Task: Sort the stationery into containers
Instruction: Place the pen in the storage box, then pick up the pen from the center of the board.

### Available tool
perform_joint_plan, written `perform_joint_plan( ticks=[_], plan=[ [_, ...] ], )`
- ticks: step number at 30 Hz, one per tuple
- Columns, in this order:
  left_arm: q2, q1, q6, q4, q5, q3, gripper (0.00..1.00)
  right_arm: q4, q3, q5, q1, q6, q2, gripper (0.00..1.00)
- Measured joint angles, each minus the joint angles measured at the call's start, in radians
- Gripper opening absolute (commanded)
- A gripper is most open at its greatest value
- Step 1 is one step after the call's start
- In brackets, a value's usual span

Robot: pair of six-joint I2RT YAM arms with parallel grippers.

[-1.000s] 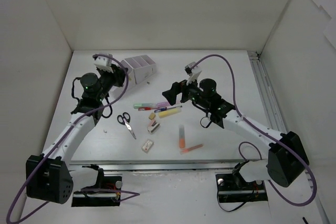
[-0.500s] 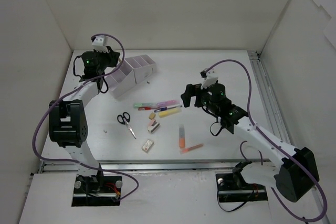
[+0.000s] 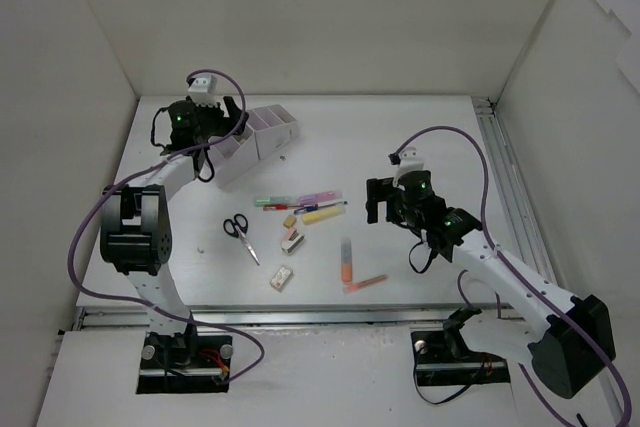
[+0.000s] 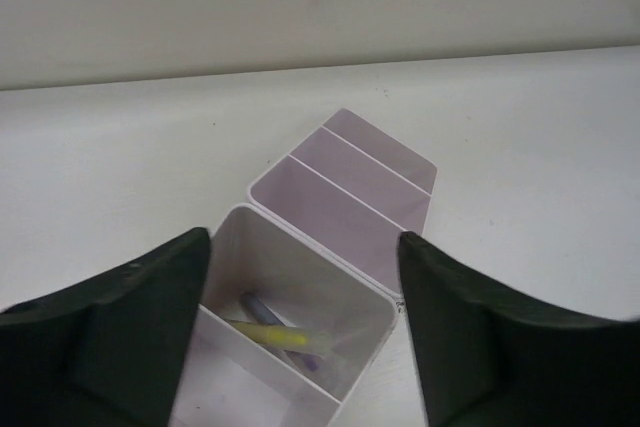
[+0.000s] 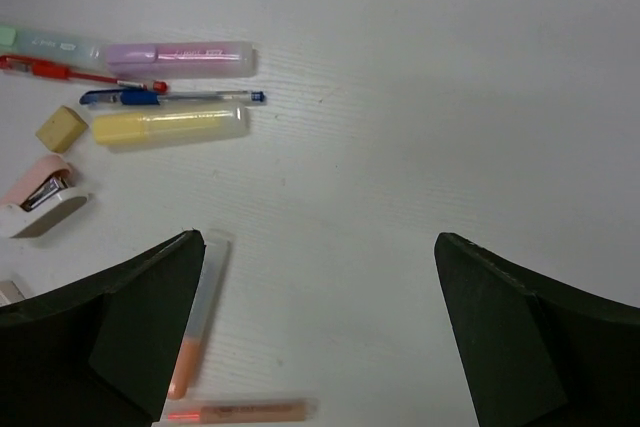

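The containers are two pale lilac divided boxes (image 3: 262, 137) (image 4: 350, 197) at the back left of the table. My left gripper (image 3: 230, 129) (image 4: 305, 332) hangs open right over the end compartment of one box, where a yellow highlighter (image 4: 272, 335) and a bluish pen (image 4: 255, 305) lie. The rest of the stationery is spread mid-table: scissors (image 3: 240, 235), pink highlighter (image 5: 180, 57), red pen (image 5: 70, 72), blue pen (image 5: 170, 97), yellow highlighter (image 3: 323, 213) (image 5: 170, 125), beige eraser (image 5: 60, 129), orange highlighter (image 3: 346, 259) (image 5: 195, 327) and orange pen (image 3: 365, 283) (image 5: 235, 410). My right gripper (image 3: 374, 201) (image 5: 320, 337) is open and empty, to the right of the orange highlighter.
A small pink and white stapler-like item (image 3: 293, 239) (image 5: 40, 202) and a white block (image 3: 281, 277) lie among the pens. White walls enclose the table on the left, back and right. A metal rail (image 3: 505, 187) runs along the right edge.
My left jaws have opened above the end compartment of one box. The right arm has drawn back to the right, away from the pile, its jaws still open.
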Motion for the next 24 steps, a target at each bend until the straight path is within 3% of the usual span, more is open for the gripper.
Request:
perform_joint_plan(
  ticks=[2, 13, 24],
  plan=[
    [-0.02, -0.008, -0.002, -0.009, -0.007, -0.025, 0.99, -0.034, 0.002, -0.013, 0.006, -0.02, -0.011, 0.98],
    [-0.397, -0.048, -0.002, -0.121, -0.069, -0.232, 0.99, -0.274, 0.054, -0.07, 0.191, -0.085, 0.085, 0.98],
    [-0.749, -0.141, 0.047, -0.278, -0.179, -0.447, 1.0, -0.311, 0.103, -0.05, 0.38, -0.085, 0.257, 0.98]
  ],
)
